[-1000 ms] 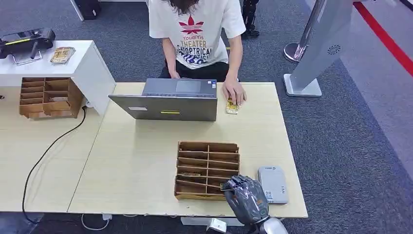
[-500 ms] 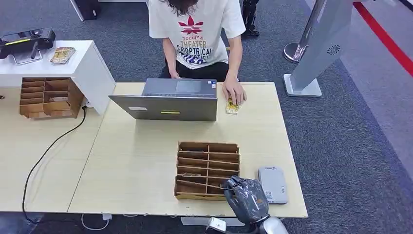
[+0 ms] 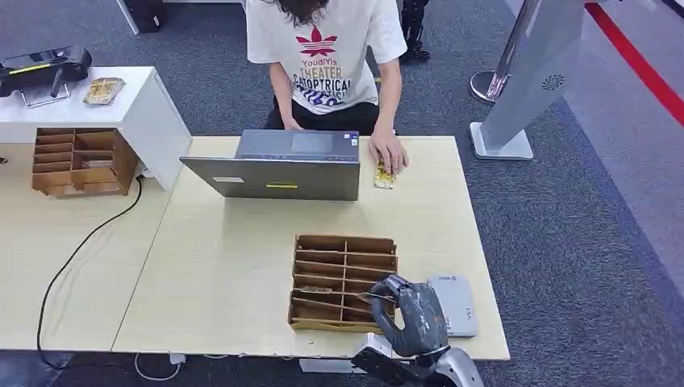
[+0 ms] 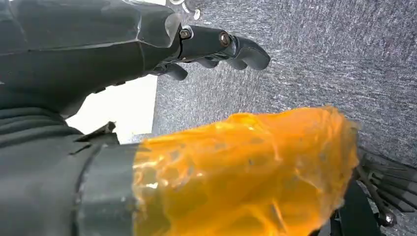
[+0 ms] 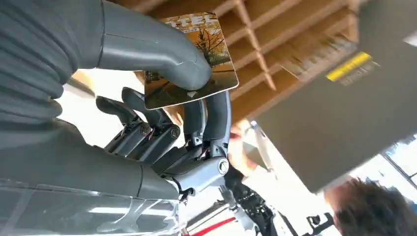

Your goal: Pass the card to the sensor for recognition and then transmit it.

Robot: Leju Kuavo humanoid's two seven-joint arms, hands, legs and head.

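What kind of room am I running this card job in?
Most likely an office or lab set up as a mock reception desk: grey carpet, a pale wood table with a laptop and a person seated behind it, plus a wooden card rack beside a grey card reader.

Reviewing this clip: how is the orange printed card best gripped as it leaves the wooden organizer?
By its exposed edge, thumb on one flat face, fingers on the other. The orange printed card is thin and flat, and the right robot hand pinches it this way beside the wooden slotted organizer.

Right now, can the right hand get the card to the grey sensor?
Probably yes: the right hand pinches the card right beside the grey sensor, with nothing between them.
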